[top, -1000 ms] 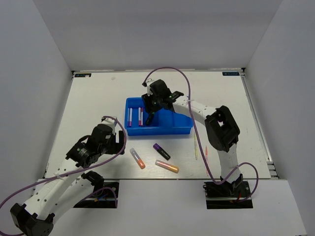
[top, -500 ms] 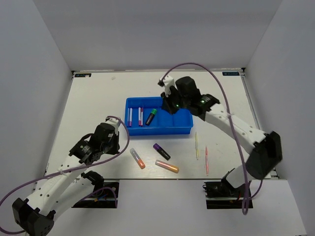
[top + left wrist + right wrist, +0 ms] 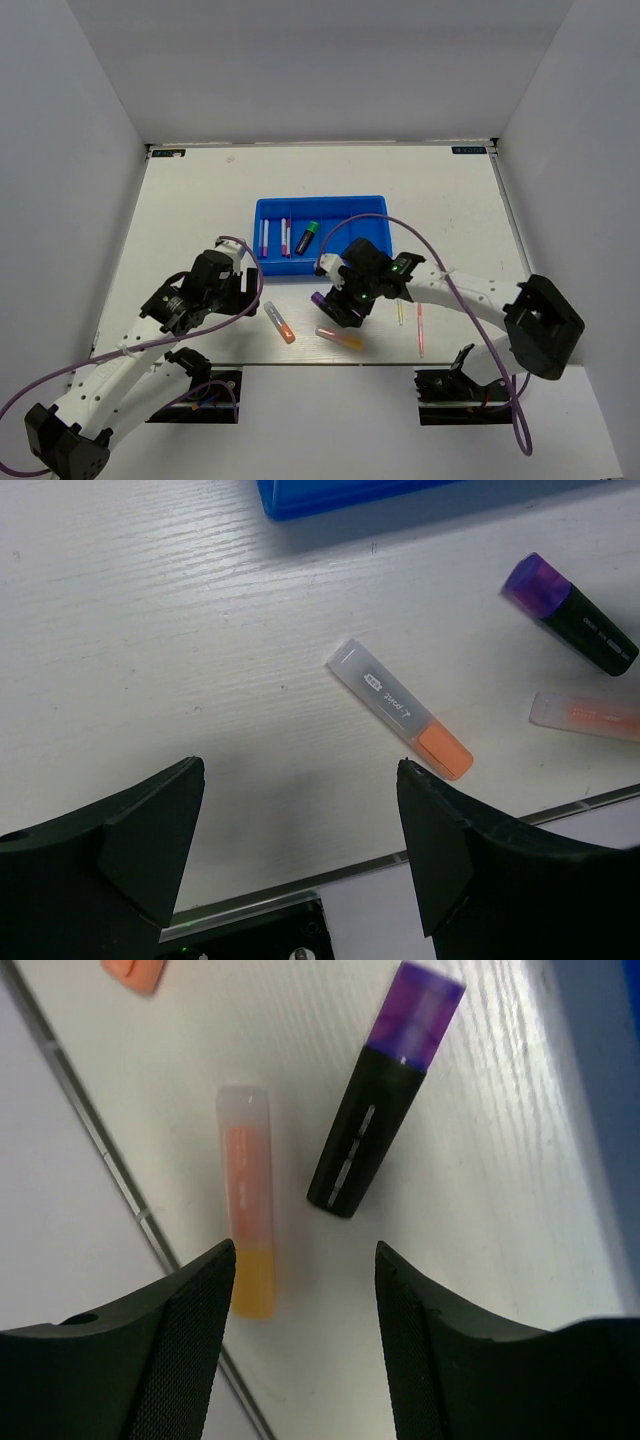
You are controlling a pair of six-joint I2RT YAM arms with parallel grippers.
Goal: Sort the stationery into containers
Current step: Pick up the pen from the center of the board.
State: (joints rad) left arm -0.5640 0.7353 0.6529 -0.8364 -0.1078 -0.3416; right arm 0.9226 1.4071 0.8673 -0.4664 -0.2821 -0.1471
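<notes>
A: Which step is this?

B: Going for the next loose piece, I'd judge; the right gripper (image 3: 305, 1270) hangs part open and empty; the purple highlighter (image 3: 385, 1110) lies just ahead of its fingertips, with a yellow-orange highlighter (image 3: 248, 1222) alongside.

A: And the left gripper (image 3: 300, 780)?

B: Open wider, holding nothing; the orange highlighter (image 3: 400, 708) lies just beyond its tips.

A: Next?

B: Probably lower the right one astride the purple barrel and close squarely; the blue tray (image 3: 330, 202) waits just past it.
</notes>
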